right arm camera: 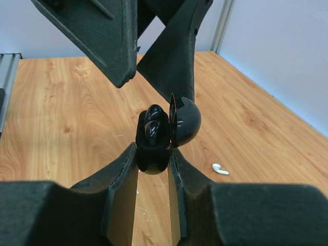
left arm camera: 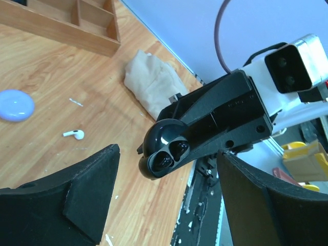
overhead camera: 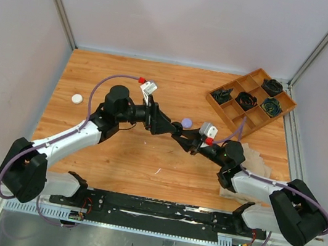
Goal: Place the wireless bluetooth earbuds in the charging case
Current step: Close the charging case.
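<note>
Near the left edge of the desk lies a small round white disc [overhead camera: 77,99], flat and well apart from everything else. My left gripper [overhead camera: 175,131] hangs above the middle of the desk, its black fingers [left arm camera: 87,200] spread wide with nothing in them. They stand on either side of the case without touching it. Just beyond, on the wood, lies a flat round lavender disc [overhead camera: 186,123]. Between my two grippers, raised off the desk, is the glossy black clamshell charging case [left arm camera: 165,149], lid swung open. At least one black wireless earbud [left arm camera: 179,149] sits in its wells; I cannot tell whether both wells are filled. My right gripper [right arm camera: 154,154] is clamped tight on the lower half of the case and carries it alone. On the desk below, a white stemmed earbud [left arm camera: 74,134] lies on its side near the lavender disc, with a thin white sliver [left arm camera: 76,102] close by. Toward the right edge lies a crumpled beige cloth [overhead camera: 251,157]. At the far right corner sits a compartmented wooden tray [overhead camera: 253,119] holding dark coiled items.
</note>
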